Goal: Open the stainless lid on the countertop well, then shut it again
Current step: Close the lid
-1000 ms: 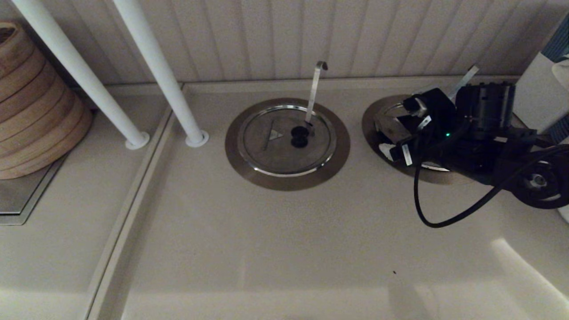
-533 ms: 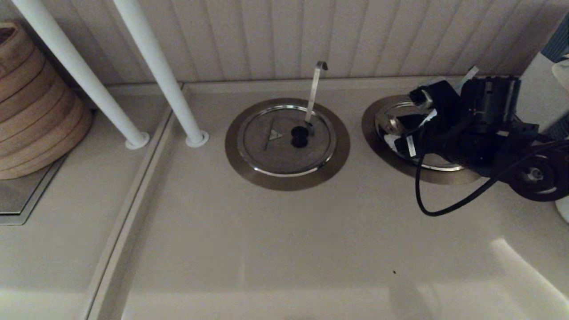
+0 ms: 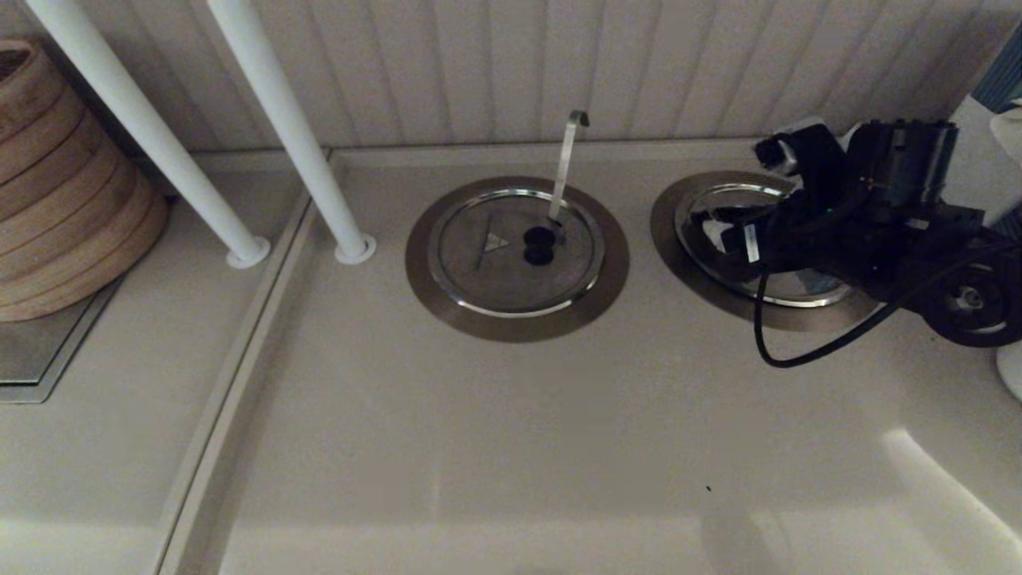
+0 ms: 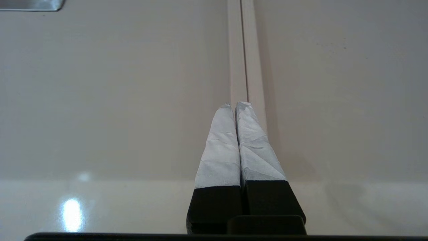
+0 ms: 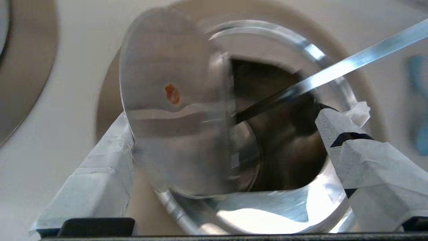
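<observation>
right gripper (image 5: 227,140): hovering over the countertop well (image 3: 671,239) on the right side; fingers spread wide on either side of the stainless lid (image 5: 174,110); can't tell if they're actually pinching it, tbh

lid: tipped up on edge in the right wrist view, underside facing my camera, well apart from flat; dark well bottom showing beside it

utensil handle (image 5: 334,70): straight flat strip poking out of the well, close to the lid edge

step: I'd say the opening half, lid lifted off its seat

next: keep the lid clear of that handle; then lower it flat onto the ring

left gripper (image 4: 238,140): parked over bare countertop (image 4: 100,100); fingers pressed together, holding nothing
</observation>
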You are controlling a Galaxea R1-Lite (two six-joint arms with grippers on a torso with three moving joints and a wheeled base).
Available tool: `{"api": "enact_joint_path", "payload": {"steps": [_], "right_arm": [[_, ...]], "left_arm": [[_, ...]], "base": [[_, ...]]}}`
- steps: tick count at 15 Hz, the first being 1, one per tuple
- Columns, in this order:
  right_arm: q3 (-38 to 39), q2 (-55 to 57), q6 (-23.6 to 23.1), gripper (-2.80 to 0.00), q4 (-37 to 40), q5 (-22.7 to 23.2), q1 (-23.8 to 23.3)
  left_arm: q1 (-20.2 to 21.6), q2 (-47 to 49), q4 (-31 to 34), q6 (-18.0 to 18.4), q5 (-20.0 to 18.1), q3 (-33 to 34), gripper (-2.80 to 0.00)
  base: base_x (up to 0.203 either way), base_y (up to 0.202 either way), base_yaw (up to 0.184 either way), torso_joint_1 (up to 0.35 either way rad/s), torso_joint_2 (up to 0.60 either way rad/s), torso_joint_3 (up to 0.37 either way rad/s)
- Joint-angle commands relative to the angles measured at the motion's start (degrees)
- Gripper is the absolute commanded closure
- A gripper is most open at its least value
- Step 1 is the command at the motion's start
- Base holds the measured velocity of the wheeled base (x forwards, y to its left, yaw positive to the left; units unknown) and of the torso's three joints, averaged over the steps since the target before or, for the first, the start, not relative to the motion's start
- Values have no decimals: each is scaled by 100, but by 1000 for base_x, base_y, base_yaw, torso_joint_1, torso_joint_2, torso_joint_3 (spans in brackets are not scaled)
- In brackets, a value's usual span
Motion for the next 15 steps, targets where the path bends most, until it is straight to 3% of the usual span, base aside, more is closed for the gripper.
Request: {"api": "enact_joint_path", "payload": {"steps": [1, 7, 15], "right_arm": [[-57, -73, -13, -280, -51, -22, -96], [-176, -216, -4, -280, -52, -24, -285], [-730, -89, -4, -280, -30, 24, -1048]], "left_arm": [[0, 6, 0, -6, 6, 0, 0], [0, 6, 0, -6, 6, 0, 0], [0, 6, 0, -6, 6, 0, 0]], "base": [[0, 0, 0, 0, 0, 0], [0, 0, 0, 0, 0, 0], [0, 0, 0, 0, 0, 0]]}}
